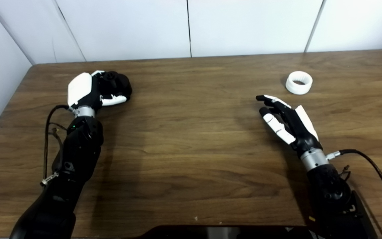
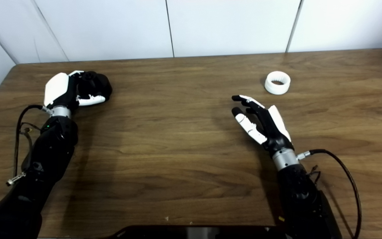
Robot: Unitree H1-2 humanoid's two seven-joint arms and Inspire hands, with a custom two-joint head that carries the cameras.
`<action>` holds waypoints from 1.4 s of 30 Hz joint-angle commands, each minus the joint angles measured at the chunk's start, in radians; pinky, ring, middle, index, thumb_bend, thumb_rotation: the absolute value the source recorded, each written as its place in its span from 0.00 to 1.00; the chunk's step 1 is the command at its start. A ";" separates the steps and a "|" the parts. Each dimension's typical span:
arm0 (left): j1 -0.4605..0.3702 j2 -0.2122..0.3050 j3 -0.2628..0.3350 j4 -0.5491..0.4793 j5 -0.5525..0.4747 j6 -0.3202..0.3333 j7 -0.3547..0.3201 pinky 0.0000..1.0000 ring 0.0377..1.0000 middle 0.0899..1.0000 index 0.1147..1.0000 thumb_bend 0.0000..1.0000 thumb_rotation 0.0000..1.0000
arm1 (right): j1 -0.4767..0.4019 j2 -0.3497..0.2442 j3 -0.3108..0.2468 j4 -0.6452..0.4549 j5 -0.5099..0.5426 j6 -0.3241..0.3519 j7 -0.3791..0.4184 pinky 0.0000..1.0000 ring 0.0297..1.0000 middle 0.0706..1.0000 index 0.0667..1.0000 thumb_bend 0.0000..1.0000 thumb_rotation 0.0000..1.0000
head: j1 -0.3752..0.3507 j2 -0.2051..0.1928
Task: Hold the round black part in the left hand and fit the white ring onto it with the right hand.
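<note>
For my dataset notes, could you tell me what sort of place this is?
Probably a lab or test bench: a bare wooden table against plain white wall panels, with only a white ring and a round black part out.

Surface: a wooden counter (image 1: pixel 191 139), dark brown with grain running left to right.
Back edge: meets a white panelled wall.
Left edge: meets a white side wall.
White ring (image 1: pixel 298 82): lies flat on the counter at the far right, hole facing up.
Round black part (image 1: pixel 118 84): at the far left, inside the closed left hand (image 1: pixel 93 89), which sits low at the counter; contact with the wood cannot be judged.
Near edge: a dark flat object (image 1: pixel 224 231), partly cut off.
</note>
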 commanded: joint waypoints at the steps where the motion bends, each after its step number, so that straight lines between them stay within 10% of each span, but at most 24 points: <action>1: -0.047 0.019 0.005 -0.012 0.005 -0.003 0.031 0.97 0.76 0.69 0.68 0.88 0.26 | -0.021 -0.006 -0.009 -0.028 0.006 -0.018 -0.003 0.84 0.88 0.87 0.79 0.55 0.90 | 0.001 0.001; 42: 0.027 0.001 -0.035 -0.120 -0.050 -0.024 -0.043 1.00 0.81 0.69 0.68 0.98 0.25 | -0.034 -0.018 -0.023 -0.034 0.011 -0.023 0.000 0.83 0.87 0.87 0.80 0.52 0.88 | 0.007 0.005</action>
